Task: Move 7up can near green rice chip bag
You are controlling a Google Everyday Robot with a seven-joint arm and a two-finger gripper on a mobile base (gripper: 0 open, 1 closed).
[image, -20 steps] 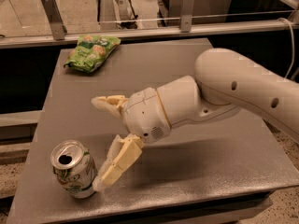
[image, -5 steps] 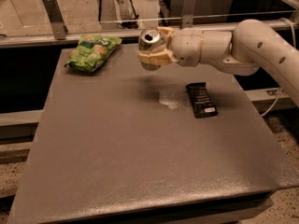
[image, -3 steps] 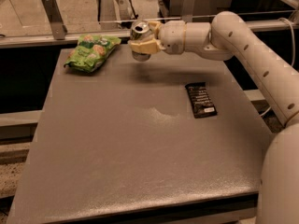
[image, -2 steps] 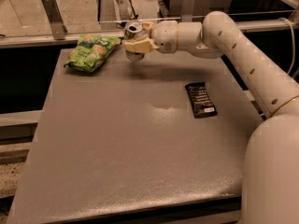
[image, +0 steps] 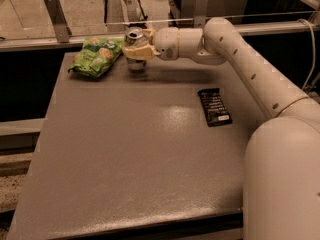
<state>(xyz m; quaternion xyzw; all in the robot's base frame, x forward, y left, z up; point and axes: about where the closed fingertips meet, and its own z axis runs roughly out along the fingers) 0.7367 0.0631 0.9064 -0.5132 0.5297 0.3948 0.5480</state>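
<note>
The 7up can (image: 134, 58) stands upright near the table's far edge, its silver top showing, just right of the green rice chip bag (image: 95, 57). The bag lies flat at the far left corner of the table. My gripper (image: 137, 46) reaches in from the right on a long white arm, and its cream fingers (image: 139, 54) are closed around the can's upper half. The can's base looks to be on or just above the table surface; I cannot tell which.
A flat black wrapped bar (image: 214, 107) lies on the grey table (image: 135, 154) at the right, under my arm. A metal rail with upright posts (image: 55, 15) runs behind the far edge. My arm's white body (image: 280, 174) fills the right foreground.
My gripper has carried the can from the table's near left to a spot right beside the green bag.
</note>
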